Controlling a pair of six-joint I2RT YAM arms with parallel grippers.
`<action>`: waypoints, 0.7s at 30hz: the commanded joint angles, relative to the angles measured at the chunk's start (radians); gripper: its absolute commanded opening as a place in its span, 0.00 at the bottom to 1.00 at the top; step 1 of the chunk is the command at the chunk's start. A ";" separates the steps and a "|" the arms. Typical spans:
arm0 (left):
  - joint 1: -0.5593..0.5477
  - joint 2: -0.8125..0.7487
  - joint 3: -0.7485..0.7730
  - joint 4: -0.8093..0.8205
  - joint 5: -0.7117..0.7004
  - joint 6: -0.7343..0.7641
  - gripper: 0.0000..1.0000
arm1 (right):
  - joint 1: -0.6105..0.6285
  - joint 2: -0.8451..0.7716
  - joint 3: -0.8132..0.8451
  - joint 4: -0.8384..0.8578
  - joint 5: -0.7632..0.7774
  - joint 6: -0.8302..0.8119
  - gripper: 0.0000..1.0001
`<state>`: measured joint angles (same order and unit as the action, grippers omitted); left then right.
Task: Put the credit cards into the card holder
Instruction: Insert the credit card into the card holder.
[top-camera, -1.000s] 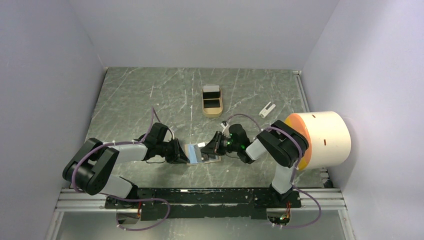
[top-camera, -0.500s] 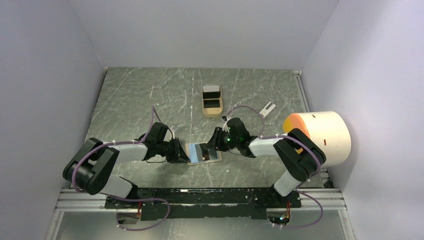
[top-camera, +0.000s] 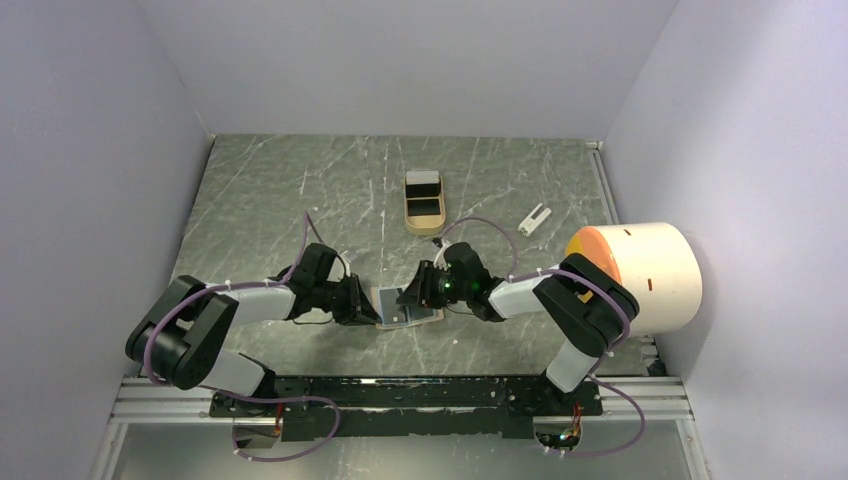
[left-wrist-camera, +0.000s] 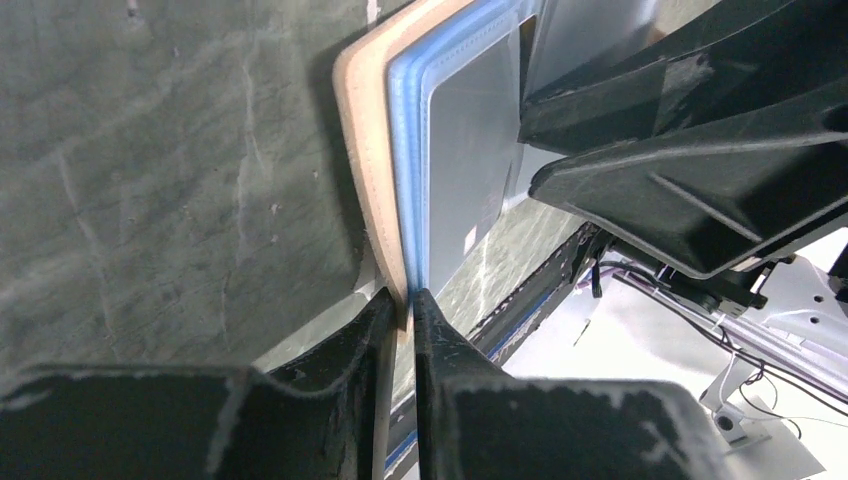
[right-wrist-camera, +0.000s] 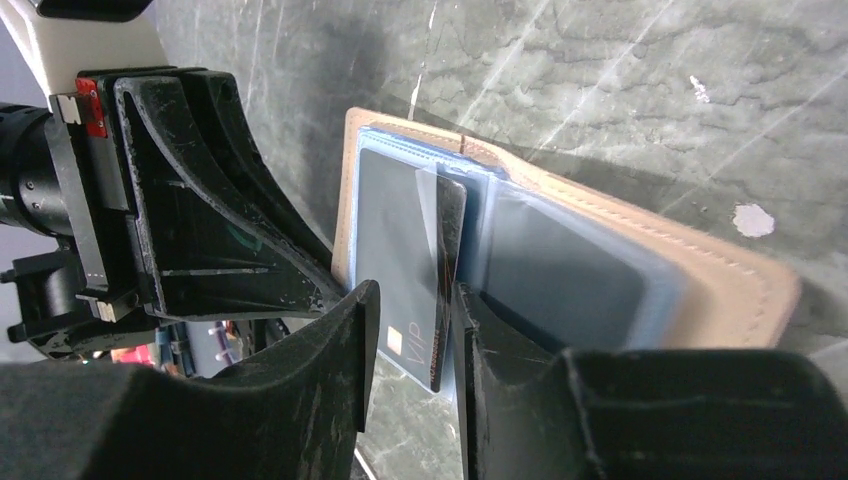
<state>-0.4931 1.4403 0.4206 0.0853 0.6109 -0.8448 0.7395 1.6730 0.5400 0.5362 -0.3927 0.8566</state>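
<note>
Standing card (right-wrist-camera: 449, 235) inside right hand (right-wrist-camera: 412, 300)

Both arms reach low and inward with bent elbows, so that the two grippers point at each other, tip to tip. The left gripper (top-camera: 366, 305) has its fingers pinched together on the edge of the card holder (left-wrist-camera: 360, 150). The right gripper (top-camera: 408, 297), just ahead of the left one's tips, has its jaws parted, with a credit card (right-wrist-camera: 400, 250) standing between them.

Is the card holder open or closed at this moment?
Open. The card holder shows its bluish inner pockets, and the left hand pinches the edge of one flap.
</note>
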 joint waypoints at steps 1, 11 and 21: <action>-0.009 0.006 0.036 0.039 0.031 0.000 0.17 | 0.015 0.021 -0.030 0.091 -0.027 0.046 0.35; -0.008 -0.048 0.061 -0.040 0.038 0.026 0.09 | -0.031 -0.104 -0.003 -0.154 0.045 -0.122 0.32; -0.008 -0.073 0.086 -0.039 0.110 0.035 0.23 | -0.032 -0.111 0.004 -0.204 0.092 -0.201 0.17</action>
<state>-0.4938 1.3849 0.4816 0.0246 0.6590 -0.8146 0.7124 1.5536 0.5461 0.3454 -0.3241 0.6930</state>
